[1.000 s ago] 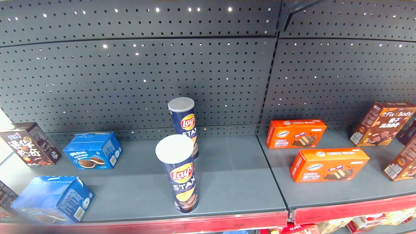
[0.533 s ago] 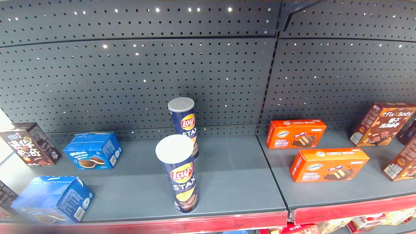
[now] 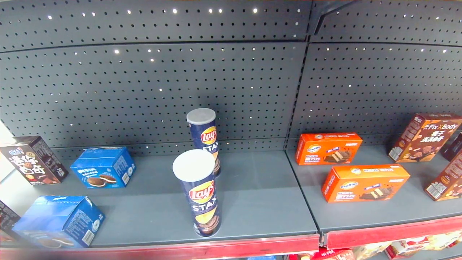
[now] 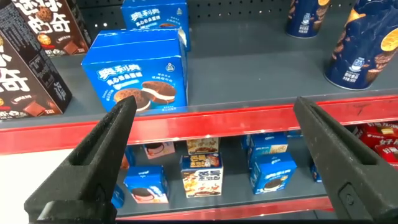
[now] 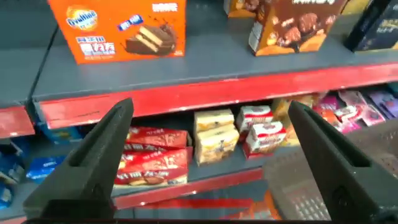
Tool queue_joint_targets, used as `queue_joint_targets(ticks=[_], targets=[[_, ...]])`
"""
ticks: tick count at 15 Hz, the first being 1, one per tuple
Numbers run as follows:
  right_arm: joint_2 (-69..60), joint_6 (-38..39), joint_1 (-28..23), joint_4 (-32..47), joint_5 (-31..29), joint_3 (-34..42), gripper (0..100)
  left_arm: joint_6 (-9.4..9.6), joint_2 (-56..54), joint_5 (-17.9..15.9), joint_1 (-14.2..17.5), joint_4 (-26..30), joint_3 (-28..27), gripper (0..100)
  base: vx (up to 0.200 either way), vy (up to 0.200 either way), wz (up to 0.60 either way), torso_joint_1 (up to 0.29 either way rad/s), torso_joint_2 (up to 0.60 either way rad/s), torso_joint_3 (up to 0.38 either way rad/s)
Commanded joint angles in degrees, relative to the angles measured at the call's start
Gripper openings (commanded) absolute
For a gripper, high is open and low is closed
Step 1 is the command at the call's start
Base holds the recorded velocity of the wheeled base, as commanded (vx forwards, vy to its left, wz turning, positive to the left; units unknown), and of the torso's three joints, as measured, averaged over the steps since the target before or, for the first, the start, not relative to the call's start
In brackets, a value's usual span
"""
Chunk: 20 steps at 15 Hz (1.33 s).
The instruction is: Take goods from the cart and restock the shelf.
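Two dark blue chip cans stand upright on the grey shelf (image 3: 260, 195), one near the front edge (image 3: 200, 195) and one behind it (image 3: 204, 139). Blue cookie boxes (image 3: 59, 220) (image 3: 104, 167) sit to their left, orange cake boxes (image 3: 364, 182) (image 3: 328, 148) to their right. My left gripper (image 4: 214, 106) is open and holds nothing, in front of the shelf's red edge (image 4: 236, 121), facing a blue cookie box (image 4: 138, 74) and the front can (image 4: 364, 43). My right gripper (image 5: 210, 107) is open and holds nothing, below an orange box (image 5: 121, 28).
Dark brown boxes stand at the far left (image 3: 34, 159) and far right (image 3: 424, 136) of the shelf. A lower shelf holds small blue boxes (image 4: 270, 171), red packages (image 5: 152, 155) and pale packs (image 5: 214, 134). Bare shelf lies between the cans and the orange boxes.
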Motion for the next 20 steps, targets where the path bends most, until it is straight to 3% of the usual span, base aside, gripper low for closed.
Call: queue_joint_targets(ticks=[1, 2, 6, 7, 9, 10, 12, 14, 20], targets=[[-2.8, -0.2, 3.5, 0.2, 0.9, 0.3, 100, 0.06, 0.1, 0.0, 0.0, 0.0, 0.0, 100, 0.0, 0.0, 0.0, 0.0, 0.0, 0.0], [-5.9, -1.0, 6.2, 0.1, 1.5, 0.3, 100, -0.03, 0.1, 0.1, 0.0, 0.0, 0.0, 100, 0.0, 0.0, 0.0, 0.0, 0.0, 0.0], [-6.3, -2.4, 4.7, -0.3, 1.4, 0.3, 100, 0.06, 0.1, 0.0, 0.0, 0.0, 0.0, 100, 0.0, 0.0, 0.0, 0.0, 0.0, 0.0], [-6.3, -1.1, 4.7, -0.2, 1.5, 0.3, 100, -0.03, 0.1, 0.1, 0.0, 0.0, 0.0, 100, 0.0, 0.0, 0.0, 0.0, 0.0, 0.0], [-6.3, 8.4, 4.7, 0.7, 1.2, 0.3, 100, -0.03, 0.1, 0.0, 0.0, 0.0, 0.0, 100, 0.0, 0.0, 0.0, 0.0, 0.0, 0.0], [-6.3, 8.7, 4.7, 0.8, 1.2, 0.3, 100, -0.03, 0.1, 0.0, 0.0, 0.0, 0.0, 100, 0.0, 0.0, 0.0, 0.0, 0.0, 0.0], [-6.3, 7.8, 4.7, 0.8, 0.9, 0.3, 100, -0.03, 0.1, 0.0, 0.0, 0.0, 0.0, 100, 0.0, 0.0, 0.0, 0.0, 0.0, 0.0], [-6.3, 0.1, 4.7, 3.6, 6.0, 0.3, 100, -0.03, 0.1, 0.0, 0.0, 0.0, 0.0, 100, 0.0, 0.0, 0.0, 0.0, 0.0, 0.0], [-6.3, 2.0, 4.7, 3.3, 6.6, 0.3, 100, -0.03, 0.1, 0.1, 0.0, 0.0, 0.0, 100, 0.0, 0.0, 0.0, 0.0, 0.0, 0.0]])
